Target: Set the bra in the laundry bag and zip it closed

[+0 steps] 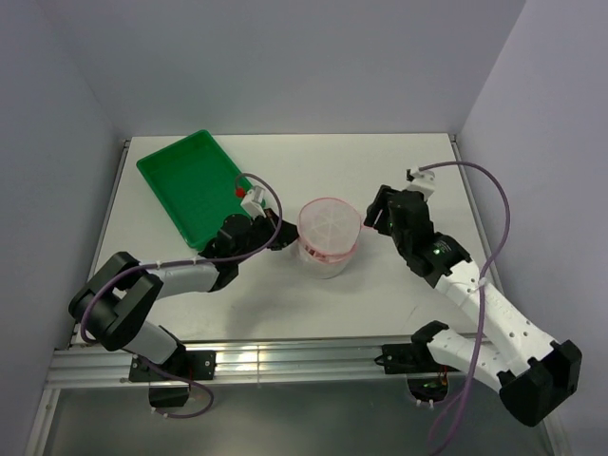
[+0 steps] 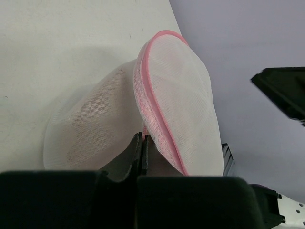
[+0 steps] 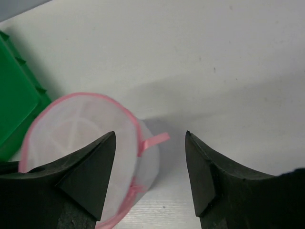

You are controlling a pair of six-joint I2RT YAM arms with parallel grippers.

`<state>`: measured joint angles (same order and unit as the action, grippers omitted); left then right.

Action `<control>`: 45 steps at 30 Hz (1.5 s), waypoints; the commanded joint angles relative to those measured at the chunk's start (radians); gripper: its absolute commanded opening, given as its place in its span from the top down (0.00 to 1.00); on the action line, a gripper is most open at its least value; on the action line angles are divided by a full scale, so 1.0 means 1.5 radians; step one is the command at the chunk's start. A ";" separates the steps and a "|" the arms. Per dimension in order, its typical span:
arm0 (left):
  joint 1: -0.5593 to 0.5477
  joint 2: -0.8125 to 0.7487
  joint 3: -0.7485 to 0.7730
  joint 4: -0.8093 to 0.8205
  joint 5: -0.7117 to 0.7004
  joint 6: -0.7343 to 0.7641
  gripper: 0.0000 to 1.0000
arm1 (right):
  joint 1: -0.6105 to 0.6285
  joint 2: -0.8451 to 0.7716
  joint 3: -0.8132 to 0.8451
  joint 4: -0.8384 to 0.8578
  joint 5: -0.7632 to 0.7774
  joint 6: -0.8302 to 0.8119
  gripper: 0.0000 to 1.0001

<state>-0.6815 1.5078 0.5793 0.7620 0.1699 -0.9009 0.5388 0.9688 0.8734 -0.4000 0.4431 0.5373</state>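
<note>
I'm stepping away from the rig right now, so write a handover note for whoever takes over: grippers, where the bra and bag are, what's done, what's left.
Left gripper: shut, pinching the bag at its pink seam.
Right gripper: open, beside the bag, holding nothing.
Bag: mid-table, between the two grippers.
Bra: not seen outside the bag; probably inside, but the mesh does not show it clearly.
Done: zipping not finished, the seam is still open at the front; the pull tab sticks out.
Left: close the zip all round, then release.
</note>
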 commanded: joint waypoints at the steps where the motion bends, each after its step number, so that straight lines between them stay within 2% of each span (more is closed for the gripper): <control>1: 0.016 -0.017 0.033 0.030 0.021 0.036 1.00 | -0.067 -0.007 -0.067 0.123 -0.200 0.014 0.30; 3: 0.027 -0.018 0.044 0.027 0.021 0.047 1.00 | -0.086 -0.013 -0.091 0.154 -0.250 0.018 0.26; 4: 0.031 -0.017 0.050 0.024 0.023 0.060 1.00 | -0.091 -0.024 -0.120 0.166 -0.291 0.033 0.19; 6: 0.041 -0.012 0.071 0.007 0.032 0.068 1.00 | -0.109 -0.037 -0.150 0.209 -0.329 0.050 0.13; 9: 0.044 -0.003 0.091 -0.010 0.042 0.082 1.00 | -0.127 -0.062 -0.210 0.285 -0.393 0.098 0.12; 18: 0.045 0.007 0.087 -0.017 0.039 0.085 1.00 | -0.163 -0.072 -0.281 0.339 -0.433 0.199 0.15; 22: 0.047 0.014 0.088 -0.022 0.036 0.084 1.00 | -0.162 -0.130 -0.322 0.347 -0.430 0.221 0.14; 28: 0.054 0.031 0.091 -0.015 0.039 0.067 1.00 | -0.162 -0.160 -0.363 0.359 -0.481 0.253 0.12; 34: 0.062 0.034 0.081 -0.002 0.041 0.055 1.00 | -0.163 -0.128 -0.383 0.398 -0.507 0.279 0.12; 41: 0.066 0.020 0.075 -0.005 0.043 0.057 1.00 | -0.163 -0.082 -0.393 0.497 -0.540 0.300 0.26; 45: 0.068 0.025 0.077 0.000 0.052 0.055 1.00 | -0.162 -0.049 -0.389 0.521 -0.548 0.296 0.29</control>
<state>-0.5861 1.5558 0.6846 0.7151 0.2180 -0.8101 0.3004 0.8658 0.2867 0.2836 -0.3500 0.9783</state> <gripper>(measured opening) 0.023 0.724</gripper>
